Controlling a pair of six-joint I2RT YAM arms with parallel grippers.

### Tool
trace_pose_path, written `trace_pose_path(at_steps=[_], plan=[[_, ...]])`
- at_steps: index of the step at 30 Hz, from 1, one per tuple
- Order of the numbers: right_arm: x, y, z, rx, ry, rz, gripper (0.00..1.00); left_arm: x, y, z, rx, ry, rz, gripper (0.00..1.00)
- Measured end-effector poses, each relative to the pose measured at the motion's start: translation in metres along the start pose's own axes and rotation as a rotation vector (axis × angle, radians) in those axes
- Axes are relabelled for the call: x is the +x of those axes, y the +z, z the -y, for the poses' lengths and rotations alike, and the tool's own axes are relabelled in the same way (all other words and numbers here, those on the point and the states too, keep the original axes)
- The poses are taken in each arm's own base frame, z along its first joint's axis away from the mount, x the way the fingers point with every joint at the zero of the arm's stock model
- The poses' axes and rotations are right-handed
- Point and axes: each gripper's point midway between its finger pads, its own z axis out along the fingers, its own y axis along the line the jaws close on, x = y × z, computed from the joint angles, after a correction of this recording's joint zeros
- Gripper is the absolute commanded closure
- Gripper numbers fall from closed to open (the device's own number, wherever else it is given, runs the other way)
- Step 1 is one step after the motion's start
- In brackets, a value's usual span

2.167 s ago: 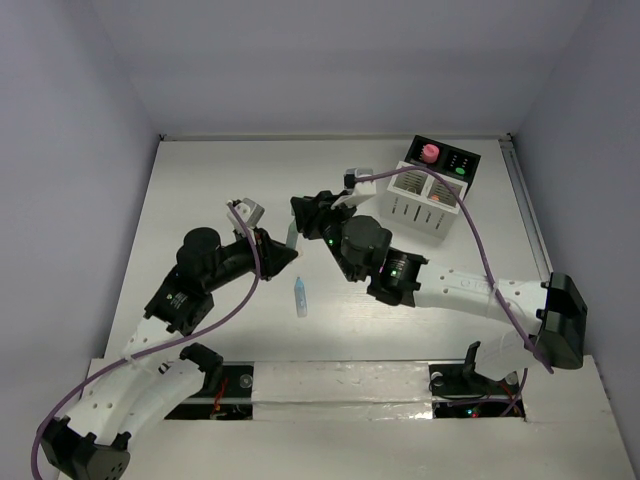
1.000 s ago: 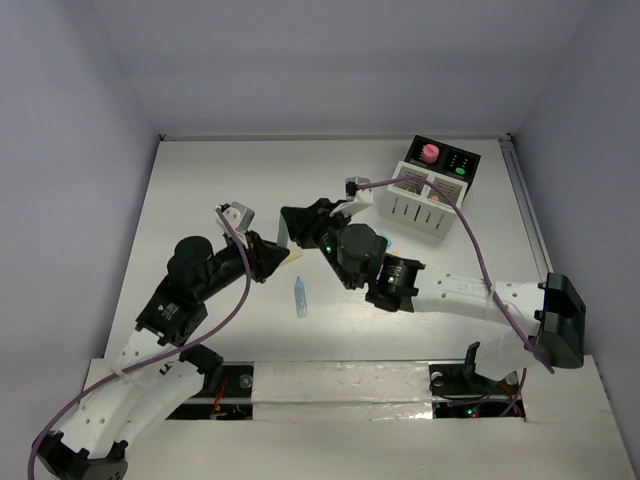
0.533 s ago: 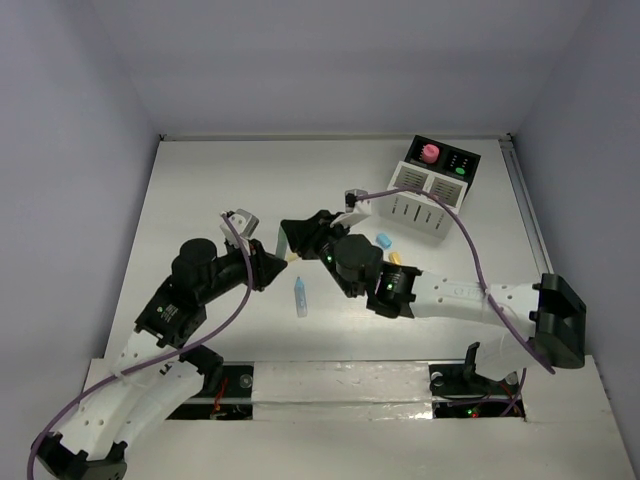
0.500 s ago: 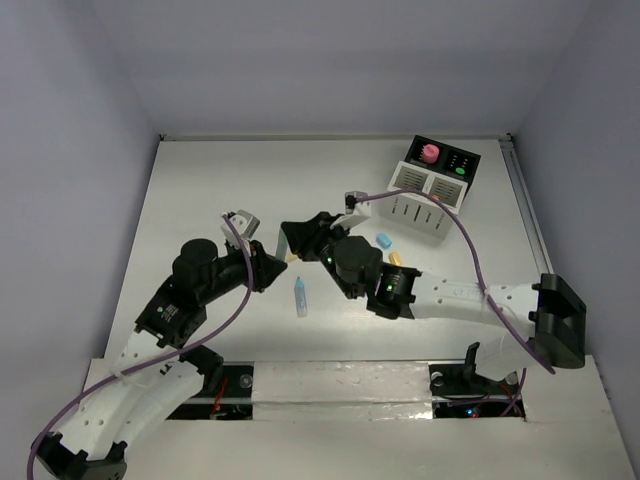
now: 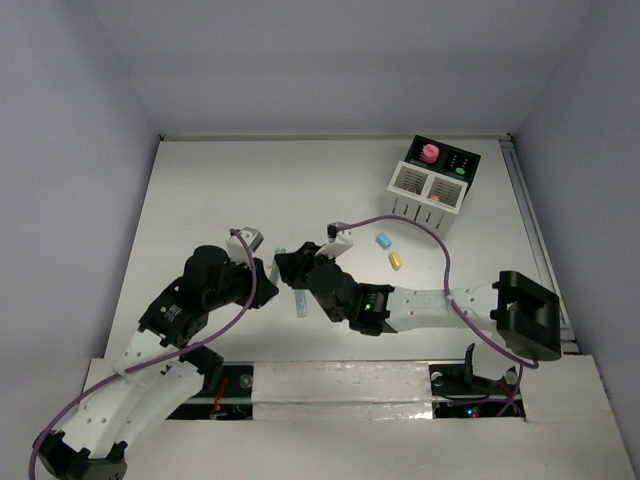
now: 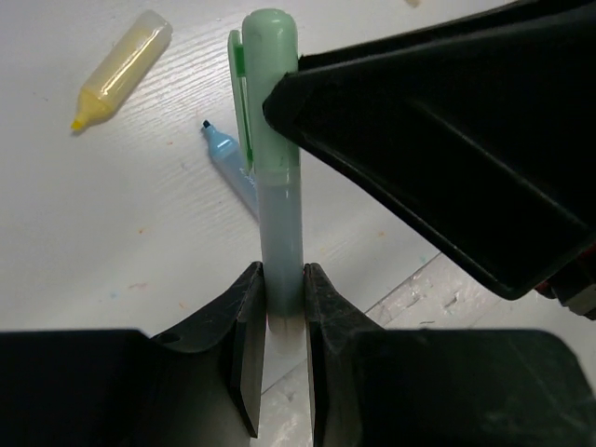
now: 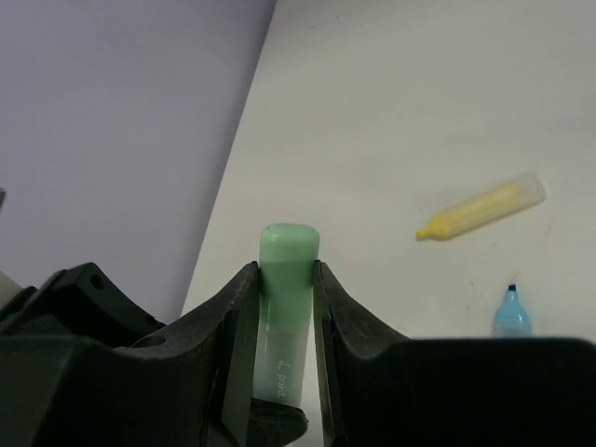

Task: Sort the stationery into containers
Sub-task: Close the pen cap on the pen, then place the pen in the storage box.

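Pen (image 6: pixel 279 214) gripped by left tool (image 6: pixel 281 300) at barrel, right tool (image 7: pixel 285 284) at cap.

Top view: high, from near edge, looking down on table (image 5: pixel 220 190). Wrist views: close, opposed, sharing green pen (image 6: pixel 275 112).

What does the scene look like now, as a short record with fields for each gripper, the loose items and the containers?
left gripper: shut on barrel of green-capped pen
right gripper: shut on the same pen's cap
loose on table: yellow pen, blue pen, both uncapped; blue cap, yellow cap
containers: white box joined to black box, far right
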Motion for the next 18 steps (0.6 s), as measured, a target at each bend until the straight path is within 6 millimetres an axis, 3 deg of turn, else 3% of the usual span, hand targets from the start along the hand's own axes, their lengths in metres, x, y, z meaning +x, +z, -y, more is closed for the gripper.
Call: trace_pose_path(at_steps=[4,6,10,14,17,18], plan=[[0.008,-0.007,0.006,0.01,-0.008,-0.019,1.0,0.001,0.0,-0.001,-0.005,-0.002,-0.004,1.0],[0.016,-0.021,-0.002,-0.02,-0.035,-0.069,1.0,-0.019,0.004,0.001,0.004,0.016,0.075,1.0],[0.013,-0.041,-0.006,-0.045,-0.114,-0.122,1.0,-0.067,0.004,0.017,0.071,0.061,0.243,0.97],[-0.02,-0.036,-0.001,-0.039,-0.147,-0.078,1.0,-0.089,0.003,0.035,0.154,0.097,0.312,1.0],[-0.052,-0.029,-0.003,-0.03,-0.153,-0.02,0.85,-0.09,0.004,0.039,0.178,0.104,0.313,1.0],[-0.062,-0.03,-0.006,-0.033,-0.156,-0.002,0.73,-0.091,0.004,0.039,0.181,0.106,0.315,1.0]])
